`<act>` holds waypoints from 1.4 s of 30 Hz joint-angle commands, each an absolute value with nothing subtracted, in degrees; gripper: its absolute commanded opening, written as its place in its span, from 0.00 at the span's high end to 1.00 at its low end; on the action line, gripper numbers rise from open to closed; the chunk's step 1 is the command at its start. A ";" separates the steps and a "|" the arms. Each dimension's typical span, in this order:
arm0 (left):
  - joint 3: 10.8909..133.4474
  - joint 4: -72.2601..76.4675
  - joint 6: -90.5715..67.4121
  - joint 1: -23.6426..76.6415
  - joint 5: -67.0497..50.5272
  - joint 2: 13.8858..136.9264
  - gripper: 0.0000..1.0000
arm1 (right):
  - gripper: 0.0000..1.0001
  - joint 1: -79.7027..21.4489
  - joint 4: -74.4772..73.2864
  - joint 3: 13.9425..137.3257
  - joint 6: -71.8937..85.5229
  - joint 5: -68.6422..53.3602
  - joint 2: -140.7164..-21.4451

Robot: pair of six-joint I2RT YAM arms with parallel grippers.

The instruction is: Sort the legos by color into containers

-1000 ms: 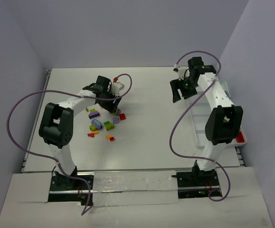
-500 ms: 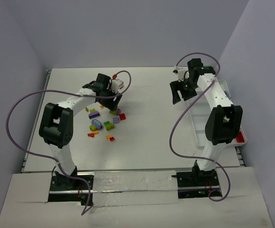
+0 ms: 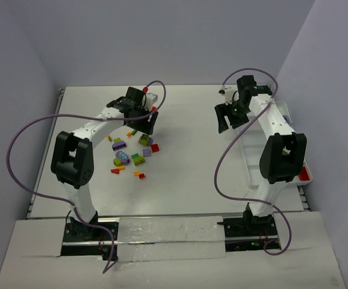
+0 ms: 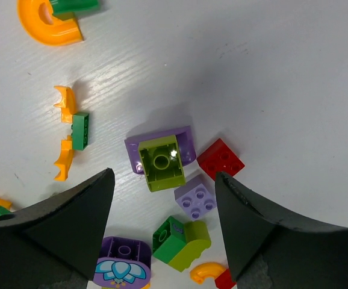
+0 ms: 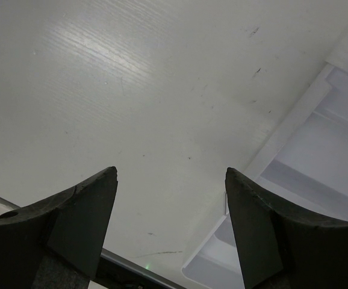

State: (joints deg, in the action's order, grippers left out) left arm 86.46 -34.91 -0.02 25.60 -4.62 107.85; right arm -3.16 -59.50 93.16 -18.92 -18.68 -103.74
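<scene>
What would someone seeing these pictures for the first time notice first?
The bright scatter of legos on the white table's left half stands out most, with the left gripper open just above it, over a lime brick resting on a purple piece. Next comes the long white tray along the right edge, a red brick showing at its near end, and the right gripper open over bare table beside it.

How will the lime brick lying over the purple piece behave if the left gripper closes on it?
Probably rigid: the lime brick looks like hard moulded plastic. Its glossy surface may slip from the left gripper, which stands open above it. It overlaps the purple piece; whether they're clipped is unclear, so both might lift together.
</scene>
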 commanded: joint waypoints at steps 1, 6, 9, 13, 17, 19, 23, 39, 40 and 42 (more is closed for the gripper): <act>87.54 -35.33 -3.19 26.28 -1.00 109.46 0.24 | 0.21 -3.19 -57.80 92.69 -19.34 -18.19 -102.72; 88.11 -35.95 -3.43 26.85 -0.31 112.16 0.28 | 0.21 -3.21 -57.66 92.55 -19.29 -18.24 -103.05; 88.24 -36.19 -3.74 27.30 -0.28 113.29 0.29 | 0.21 -3.25 -57.55 92.39 -19.34 -18.28 -103.10; 88.07 -36.12 -3.95 27.51 -0.35 113.90 0.31 | 0.21 -3.16 -57.40 92.29 -19.42 -18.11 -103.09; 87.60 -36.00 -4.19 27.42 1.96 114.64 0.40 | 0.21 -3.16 -57.48 92.28 -19.51 -18.11 -103.13; 87.34 -35.81 -4.13 27.45 2.13 114.78 0.46 | 0.21 -3.16 -57.37 92.37 -19.40 -18.28 -103.18; 87.34 -35.44 -3.66 27.49 2.93 115.40 0.54 | 0.21 -3.23 -57.22 92.83 -19.11 -18.66 -103.50; 88.64 -36.30 -3.29 27.46 3.82 117.55 0.50 | 0.21 -4.83 -57.31 93.29 -19.03 -18.50 -103.54; 88.56 -36.18 -3.25 27.42 3.90 117.55 0.50 | 0.21 -4.83 -57.27 93.25 -18.98 -18.53 -103.46; 88.57 -36.25 -3.25 27.49 4.02 117.79 0.50 | 0.21 -4.83 -57.22 93.32 -19.05 -18.57 -103.42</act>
